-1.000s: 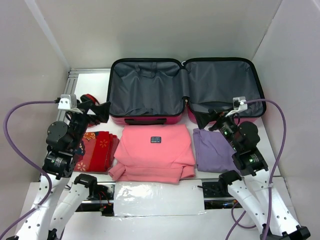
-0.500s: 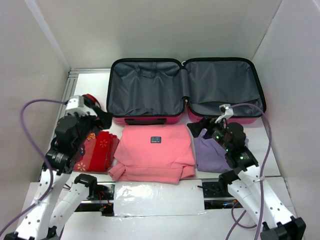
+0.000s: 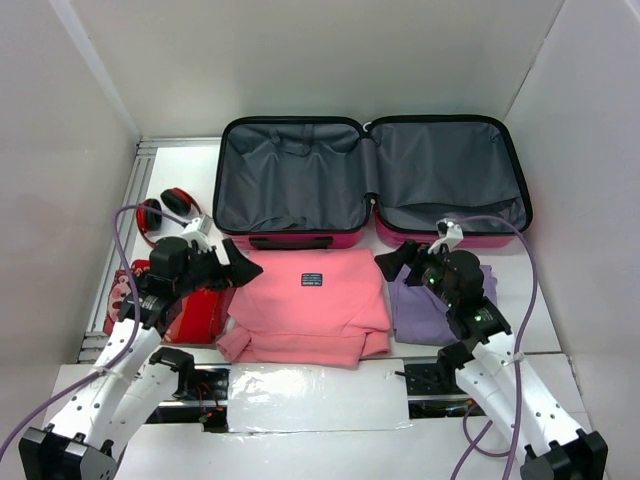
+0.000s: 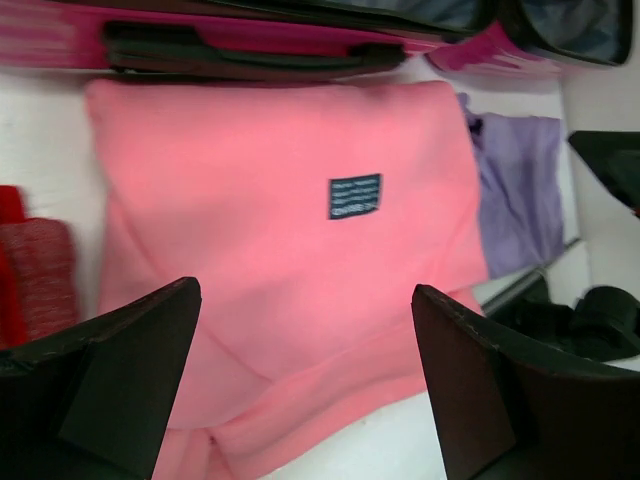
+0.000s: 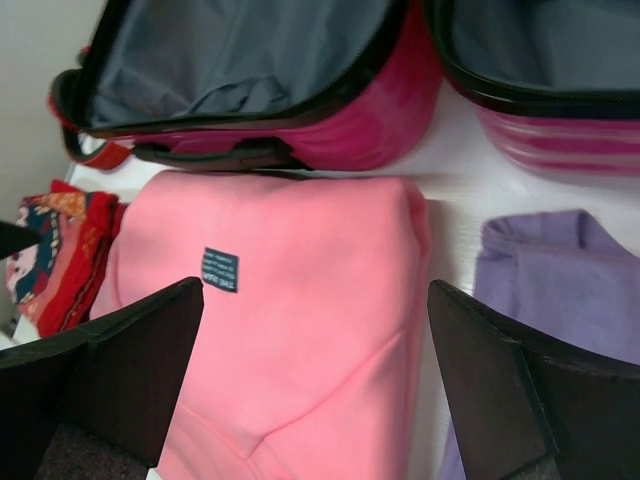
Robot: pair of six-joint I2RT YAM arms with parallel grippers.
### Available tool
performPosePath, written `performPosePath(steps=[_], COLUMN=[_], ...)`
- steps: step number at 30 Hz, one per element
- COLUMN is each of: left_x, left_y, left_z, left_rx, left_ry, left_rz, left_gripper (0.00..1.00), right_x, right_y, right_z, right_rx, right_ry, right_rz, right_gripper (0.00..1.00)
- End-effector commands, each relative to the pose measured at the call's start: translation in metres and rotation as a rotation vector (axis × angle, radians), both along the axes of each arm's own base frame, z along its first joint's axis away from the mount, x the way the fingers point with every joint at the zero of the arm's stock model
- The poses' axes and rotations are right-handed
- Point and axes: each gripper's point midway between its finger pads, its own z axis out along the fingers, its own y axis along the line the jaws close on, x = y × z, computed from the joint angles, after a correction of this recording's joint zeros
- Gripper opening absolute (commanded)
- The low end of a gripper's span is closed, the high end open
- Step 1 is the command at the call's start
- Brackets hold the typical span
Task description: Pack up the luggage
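Both jaws gape fully and hold nothing. The left jaws, earlier up by the headphones (image 3: 165, 208), now hang over the pink sweater's (image 3: 305, 305) left edge. The right jaws have dropped from the luggage (image 3: 290, 180) rim to above the pink sweater's right edge. The luggage lies open and empty at the tabletop's (image 3: 545, 290) far side

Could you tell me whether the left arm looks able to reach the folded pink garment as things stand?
Probably yes: the left gripper hangs open above the pink garment at its left edge, nothing lies on it, and the red cloth sits beside it.
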Motion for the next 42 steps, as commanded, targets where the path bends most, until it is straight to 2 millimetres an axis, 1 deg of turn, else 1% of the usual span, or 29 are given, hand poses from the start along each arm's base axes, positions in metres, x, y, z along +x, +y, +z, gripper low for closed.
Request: performPosePath(steps=[1, 3, 5, 6, 7, 8, 9, 12, 14, 15, 16, 18, 19, 20, 21, 22, 23, 24, 25, 28, 29, 30, 33, 36, 37, 38, 40, 41, 42], left_x=[0.001, 0.000, 0.004, 0.001, 0.004, 0.005, 0.006, 0.007, 0.012, 0.013, 0.016, 0.021, 0.018, 0.022, 0.019, 0.022, 0.017, 0.017, 0.017, 0.010, 0.011, 0.005, -0.002, -0.009, -0.012, -0.012, -0.015, -0.015, -0.015], left_y=[-0.024, -0.037, -0.042, -0.047, -0.038, -0.036, -0.031, -0.014, -0.001, -0.002, 0.003, 0.012, 0.014, 0.021, 0.021, 0.019, 0.018, 0.018, 0.016, 0.013, 0.005, 0.003, -0.005, 0.000, 0.002, -0.001, 0.002, -0.001, 0.001], left_z=[0.022, 0.022, 0.015, 0.009, -0.003, -0.011, -0.015, -0.045, -0.050, -0.052, -0.054, -0.061, -0.070, -0.080, -0.091, -0.094, -0.108, -0.112, -0.113, -0.129, -0.126, -0.133, -0.139, -0.153, -0.158, -0.157, -0.165, -0.164, -0.166], left_rx=[-0.083, -0.066, -0.009, 0.026, 0.093, 0.120, 0.140, 0.210, 0.222, 0.212, 0.222, 0.242, 0.258, 0.276, 0.273, 0.260, 0.262, 0.266, 0.261, 0.260, 0.223, 0.217, 0.171, 0.190, 0.210, 0.213, 0.234, 0.236, 0.239], left_ry=[-0.047, -0.056, -0.017, 0.005, 0.041, 0.078, 0.092, 0.129, 0.123, 0.110, 0.102, 0.098, 0.120, 0.140, 0.168, 0.159, 0.196, 0.203, 0.205, 0.227, 0.211, 0.215, 0.235, 0.293, 0.316, 0.317, 0.346, 0.345, 0.355], left_rz=[-0.099, -0.133, -0.114, -0.118, -0.060, -0.030, 0.007, 0.126, 0.203, 0.204, 0.221, 0.253, 0.251, 0.275, 0.263, 0.248, 0.232, 0.232, 0.223, 0.188, 0.158, 0.133, 0.101, 0.122, 0.133, 0.123, 0.146, 0.135, 0.149], left_gripper=[1.00, 1.00, 1.00, 1.00, 1.00, 1.00, 1.00, 1.00, 1.00, 1.00, 1.00, 1.00, 1.00, 1.00, 1.00, 1.00, 1.00, 1.00, 1.00, 1.00, 0.98, 0.98, 0.97, 0.98, 1.00, 1.00, 1.00, 1.00, 0.98], right_x=[0.001, -0.002, -0.010, -0.012, -0.014, -0.018, -0.019, -0.018, -0.016, -0.018, -0.018, -0.013, -0.012, -0.011, -0.011, -0.011, -0.012, -0.012, -0.015, -0.021, -0.025, -0.026, -0.033, -0.042, -0.041, -0.044, -0.045, -0.048, -0.051], right_y=[-0.012, -0.014, -0.006, -0.002, 0.002, 0.010, 0.013, 0.025, 0.029, 0.033, 0.033, 0.033, 0.033, 0.033, 0.036, 0.036, 0.039, 0.042, 0.041, 0.045, 0.047, 0.050, 0.049, 0.045, 0.039, 0.038, 0.035, 0.033, 0.034], right_z=[0.003, -0.002, -0.010, -0.016, -0.013, -0.013, -0.020, -0.033, -0.053, -0.058, -0.071, -0.077, -0.078, -0.082, -0.085, -0.089, -0.093, -0.091, -0.100, -0.108, -0.113, -0.114, -0.128, -0.143, -0.147, -0.151, -0.153, -0.157, -0.161], right_rx=[-0.013, -0.009, 0.011, 0.017, 0.018, 0.036, 0.026, 0.029, 0.007, 0.005, -0.018, -0.042, -0.043, -0.047, -0.046, -0.047, -0.049, -0.038, -0.046, -0.045, -0.043, -0.044, -0.060, -0.108, -0.129, -0.145, -0.151, -0.148, -0.137], right_ry=[0.035, 0.051, 0.072, 0.080, 0.067, 0.061, 0.076, 0.116, 0.180, 0.202, 0.245, 0.243, 0.248, 0.261, 0.255, 0.258, 0.258, 0.251, 0.278, 0.295, 0.312, 0.312, 0.364, 0.422, 0.433, 0.444, 0.458, 0.474, 0.485], right_rz=[-0.082, -0.097, -0.044, -0.018, 0.015, 0.065, 0.088, 0.158, 0.177, 0.196, 0.199, 0.176, 0.176, 0.175, 0.184, 0.184, 0.195, 0.200, 0.200, 0.216, 0.223, 0.234, 0.223, 0.210, 0.181, 0.176, 0.157, 0.151, 0.155], right_gripper=[1.00, 1.00, 0.99, 0.99, 0.99, 0.98, 0.98, 0.94, 0.94, 0.94, 0.94, 0.94, 0.95, 0.95, 0.97, 0.97, 0.98, 0.98, 0.98, 0.98, 0.98, 0.98, 0.99, 0.99, 0.99, 0.99, 0.99, 0.97, 0.91])
